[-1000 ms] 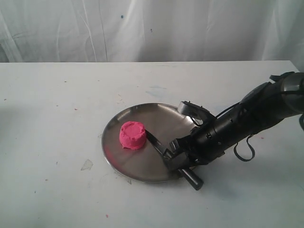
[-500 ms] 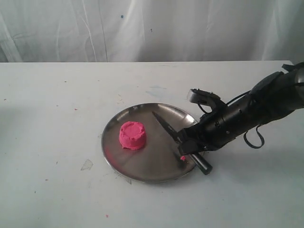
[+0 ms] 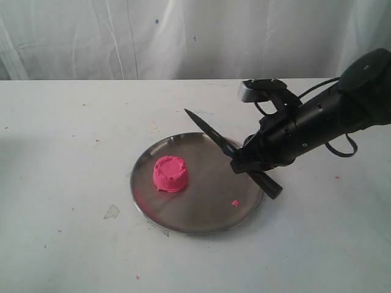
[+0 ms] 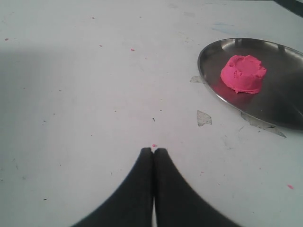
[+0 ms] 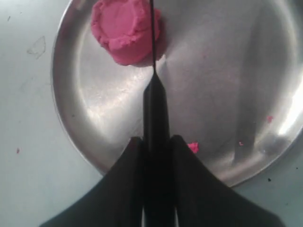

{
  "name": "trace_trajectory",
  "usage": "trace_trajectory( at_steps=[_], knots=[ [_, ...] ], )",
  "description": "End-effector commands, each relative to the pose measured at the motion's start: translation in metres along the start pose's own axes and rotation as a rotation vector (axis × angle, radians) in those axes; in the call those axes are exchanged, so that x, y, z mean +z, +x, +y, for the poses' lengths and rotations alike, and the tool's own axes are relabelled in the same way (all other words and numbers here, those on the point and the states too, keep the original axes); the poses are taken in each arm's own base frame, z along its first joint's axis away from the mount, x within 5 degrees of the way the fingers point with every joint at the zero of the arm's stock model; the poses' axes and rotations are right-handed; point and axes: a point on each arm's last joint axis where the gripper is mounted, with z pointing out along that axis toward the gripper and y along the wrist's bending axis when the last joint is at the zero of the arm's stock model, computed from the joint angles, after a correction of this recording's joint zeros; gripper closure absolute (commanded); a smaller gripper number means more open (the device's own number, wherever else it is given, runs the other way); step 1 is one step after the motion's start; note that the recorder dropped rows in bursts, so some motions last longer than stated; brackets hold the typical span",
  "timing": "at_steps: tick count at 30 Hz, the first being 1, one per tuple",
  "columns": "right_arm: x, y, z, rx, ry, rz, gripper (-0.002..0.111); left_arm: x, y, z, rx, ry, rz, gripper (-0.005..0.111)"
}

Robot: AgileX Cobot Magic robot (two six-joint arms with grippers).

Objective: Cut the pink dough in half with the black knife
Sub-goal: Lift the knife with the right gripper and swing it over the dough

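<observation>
right arm (image 3: 324,125): black, glossy | looping black cables | tapered black fingers (image 5: 125,189)

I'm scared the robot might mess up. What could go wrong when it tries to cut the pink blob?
The black knife is raised and tilted in the right gripper, so it might come down off-centre and split the pink dough unevenly. Nothing holds the dough or the steel plate: the left gripper is shut and parked away above the table, so a push could make either slide. Dough may also stick to the blade; pink crumbs already lie on the plate.
</observation>
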Motion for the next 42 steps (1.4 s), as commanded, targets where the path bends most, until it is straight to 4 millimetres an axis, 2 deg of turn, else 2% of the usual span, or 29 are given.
trace_trajectory(
  at_steps=[1,6,12,16,24,34,37,42],
  knots=[
    [-0.007,-0.003,0.028,-0.131,0.025,0.032,0.108,0.000,0.001,0.000,-0.004,-0.001,-0.005,0.107],
    [0.000,0.000,0.054,-0.247,0.106,0.110,0.108,0.000,0.001,0.000,-0.004,-0.001,-0.005,0.107],
    [0.007,0.000,0.067,-0.277,0.189,0.127,0.108,0.000,0.001,0.000,-0.004,-0.001,-0.005,0.107],
    [0.009,0.001,0.070,-0.286,0.183,0.128,0.108,0.000,0.001,0.000,-0.004,-0.001,-0.005,0.107],
    [0.026,0.003,0.065,-0.243,0.176,0.150,0.108,0.000,0.001,0.000,-0.004,-0.001,-0.005,0.107],
    [0.027,0.003,0.066,-0.226,0.168,0.143,0.108,0.000,0.001,0.000,0.036,-0.001,-0.005,0.107],
    [0.028,0.003,0.068,-0.233,0.164,0.138,0.108,0.000,0.001,0.000,0.096,-0.001,-0.005,0.107],
    [0.032,0.000,0.080,-0.269,0.158,0.101,0.108,0.000,0.001,0.000,0.099,-0.001,-0.005,0.107]
  ],
)
